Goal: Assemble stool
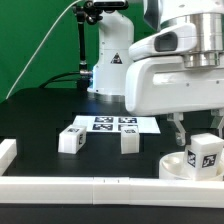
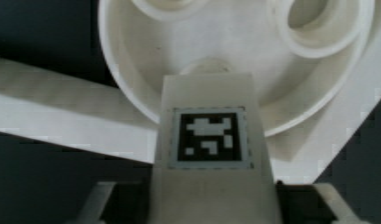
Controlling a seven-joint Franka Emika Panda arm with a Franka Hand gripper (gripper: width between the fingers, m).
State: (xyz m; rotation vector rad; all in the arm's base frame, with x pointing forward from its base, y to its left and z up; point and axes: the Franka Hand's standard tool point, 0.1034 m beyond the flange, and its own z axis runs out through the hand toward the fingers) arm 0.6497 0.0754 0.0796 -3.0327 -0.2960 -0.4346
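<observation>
My gripper (image 1: 196, 140) is shut on a white blocky stool leg (image 1: 205, 152) with a black-and-white tag. It holds the leg upright over the round white seat (image 1: 180, 166) at the exterior view's right. In the wrist view the leg (image 2: 208, 125) sits between my fingers (image 2: 109, 200), and its far end is over one of the seat's holes. I cannot tell whether the leg touches the seat. Two more tagged legs (image 1: 72, 138) (image 1: 129, 140) lie on the black table, apart from the seat.
The marker board (image 1: 112, 124) lies flat behind the two loose legs. A long white rail (image 1: 90, 187) runs along the table's front edge, with a short white block (image 1: 7, 150) at the exterior view's left. The rail also shows in the wrist view (image 2: 45, 100).
</observation>
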